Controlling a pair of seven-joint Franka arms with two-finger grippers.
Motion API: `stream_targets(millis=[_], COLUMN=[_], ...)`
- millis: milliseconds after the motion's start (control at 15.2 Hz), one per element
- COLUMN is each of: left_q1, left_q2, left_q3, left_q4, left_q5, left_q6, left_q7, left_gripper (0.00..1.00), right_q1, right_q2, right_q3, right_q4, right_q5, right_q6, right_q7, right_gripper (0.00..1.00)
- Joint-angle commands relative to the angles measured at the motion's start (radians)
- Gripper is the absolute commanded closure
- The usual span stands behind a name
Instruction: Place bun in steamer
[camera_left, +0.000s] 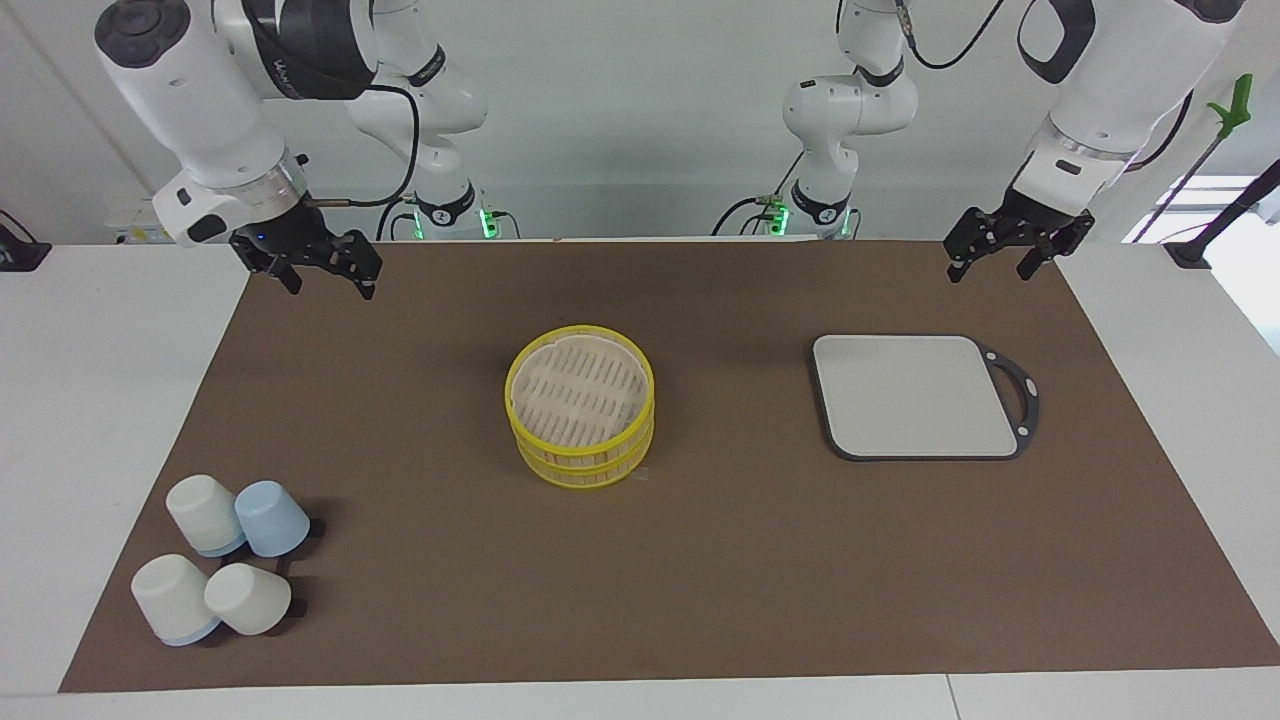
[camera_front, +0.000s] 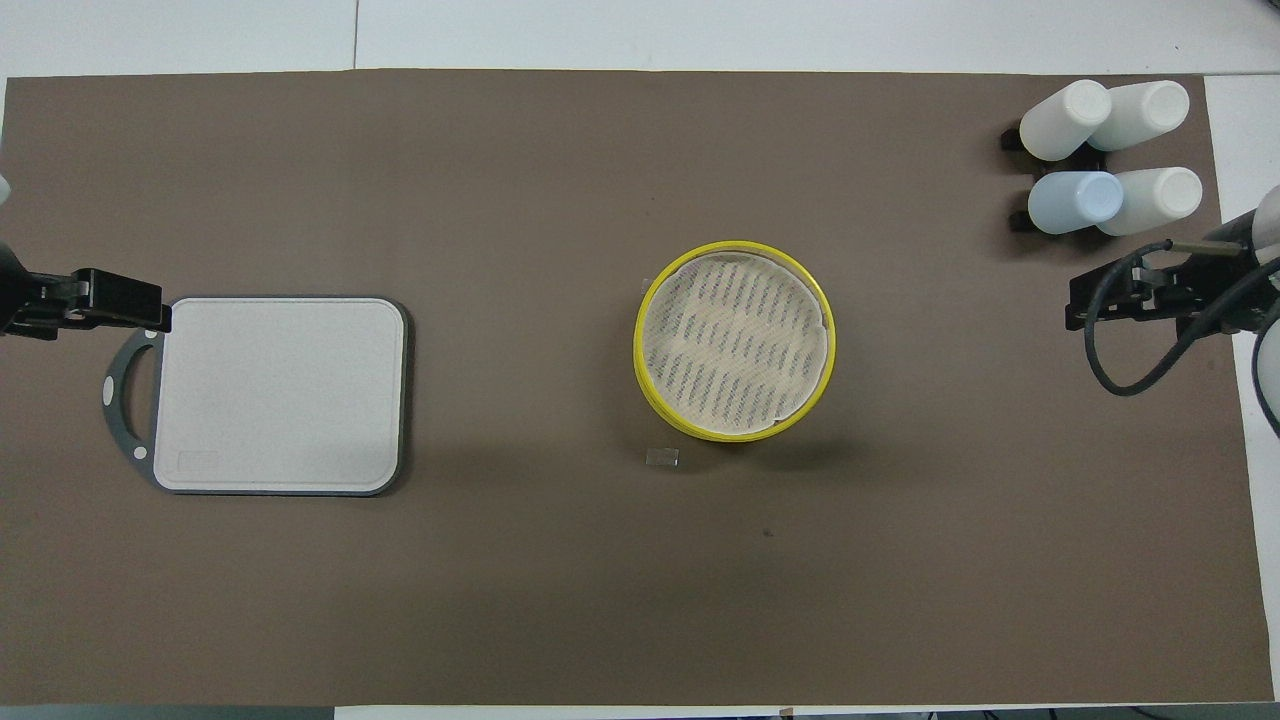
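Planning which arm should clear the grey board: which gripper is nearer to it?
Left. The left gripper hangs open just off the grey board, over the mat by its handle end. The right gripper hangs open at the other end of the table, past the steamer.

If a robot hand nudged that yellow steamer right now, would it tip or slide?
The steamer would probably slide rather than tip: it sits broad and low on the mat. Its two stacked tiers might shift apart if only the top is pushed. The thin slatted build suggests it is light.
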Motion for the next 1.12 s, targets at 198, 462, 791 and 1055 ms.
stream_targets(millis=[198, 462, 791, 1055], left_q1=[0.001, 0.000, 0.001, 0.001], left_q2=[-0.025, -0.025, -0.025, -0.025], left_q3=[0.002, 0.000, 0.000, 0.000], left_q4=[-0.029, -0.028, -0.029, -0.029], left_q5=[0.000, 0.020, 0.018, 0.018], left_q6=[0.017, 0.017, 0.018, 0.018], left_q7=[0.017, 0.017, 0.019, 0.019], left_gripper=[0.00, 0.00, 0.00, 0.00], right_q1=[0.016, 0.017, 0.017, 0.017], right_q2=[-0.015, -0.013, -0.013, -0.015], right_q3=[-0.004, -0.004, -0.004, -0.002], right_q4=[-0.014, -0.015, -0.015, -0.017], right_q5=[0.010, 0.006, 0.004, 0.004], right_q6=[0.055, 0.095, 0.097, 0.097], right_q7=[-0.015, -0.044, -0.042, -0.042], right_gripper=[0.00, 0.00, 0.00, 0.00])
